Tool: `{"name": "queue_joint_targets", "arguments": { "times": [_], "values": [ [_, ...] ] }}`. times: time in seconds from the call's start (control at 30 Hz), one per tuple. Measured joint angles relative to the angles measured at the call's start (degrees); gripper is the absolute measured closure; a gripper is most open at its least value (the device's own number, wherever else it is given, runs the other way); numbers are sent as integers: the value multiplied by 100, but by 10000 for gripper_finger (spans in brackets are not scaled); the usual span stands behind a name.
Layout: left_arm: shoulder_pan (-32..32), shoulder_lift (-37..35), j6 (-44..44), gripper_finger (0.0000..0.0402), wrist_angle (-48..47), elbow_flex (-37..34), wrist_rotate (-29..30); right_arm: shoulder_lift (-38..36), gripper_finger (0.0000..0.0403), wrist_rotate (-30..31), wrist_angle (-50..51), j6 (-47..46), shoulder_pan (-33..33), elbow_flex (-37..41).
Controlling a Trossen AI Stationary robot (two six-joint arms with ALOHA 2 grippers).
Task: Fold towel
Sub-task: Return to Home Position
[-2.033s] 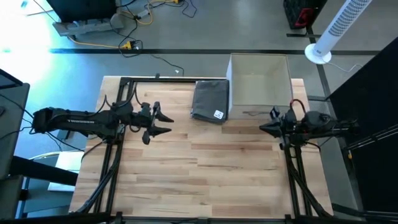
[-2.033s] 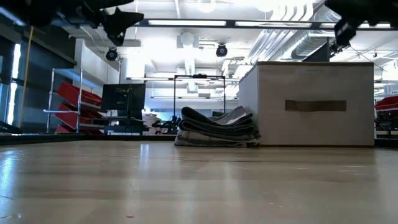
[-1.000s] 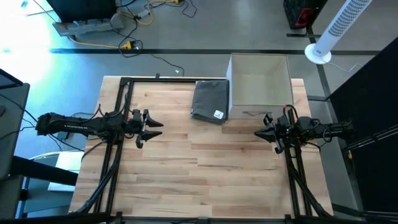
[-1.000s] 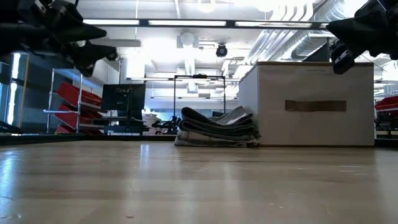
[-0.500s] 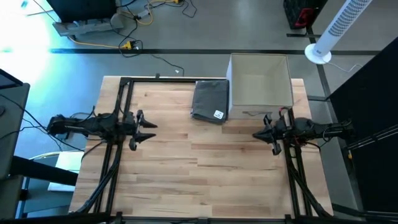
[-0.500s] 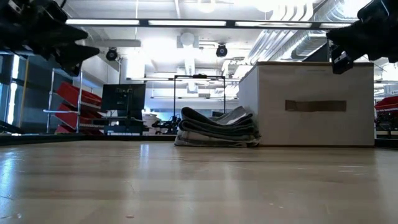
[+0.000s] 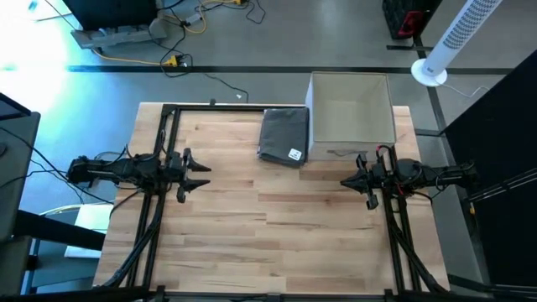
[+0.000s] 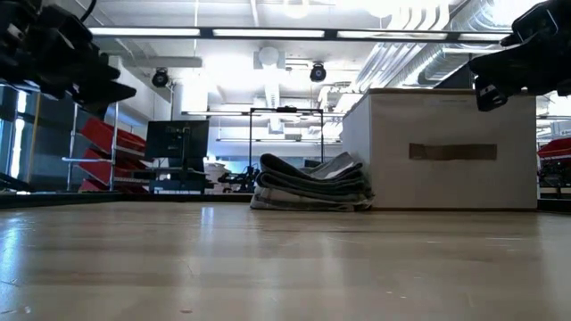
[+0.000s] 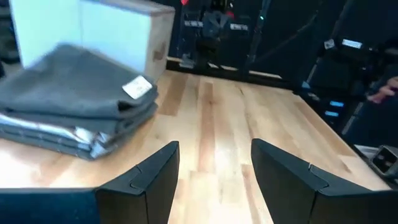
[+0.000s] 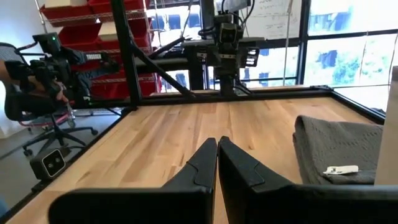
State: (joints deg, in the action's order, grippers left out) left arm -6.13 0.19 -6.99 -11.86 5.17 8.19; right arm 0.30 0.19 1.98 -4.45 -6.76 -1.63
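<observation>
Wood table (image 7: 285,218) — towel stack (image 7: 284,136) beside box (image 7: 351,113); left hand (image 7: 206,176) released, right hand (image 7: 345,181) clenched.

The towel (image 7: 284,134) is matt, coarse-knit grey cloth (rough-looking), the table (image 7: 277,226) smooth, faintly glossy wood planks.

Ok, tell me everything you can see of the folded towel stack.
The stack of folded towels lies flat at the wooden table's far edge, against the white box's side. The top towel is dark gray, knit-looking, with a small white tag at one corner; lighter checkered layers show beneath. The left hand and right hand are clear of it.
</observation>
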Motion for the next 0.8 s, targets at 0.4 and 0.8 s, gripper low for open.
{"name": "queue_joint_targets", "arguments": {
  "times": [0.4, 0.8],
  "values": [
    [0, 0, -481, 209, 142, 0, -9, 0, 402, 0, 2, -299, 0, 0],
    [0, 0, -534, 209, 140, 0, -9, 0, 402, 0, 4, -304, 0, 0]
  ]
}}
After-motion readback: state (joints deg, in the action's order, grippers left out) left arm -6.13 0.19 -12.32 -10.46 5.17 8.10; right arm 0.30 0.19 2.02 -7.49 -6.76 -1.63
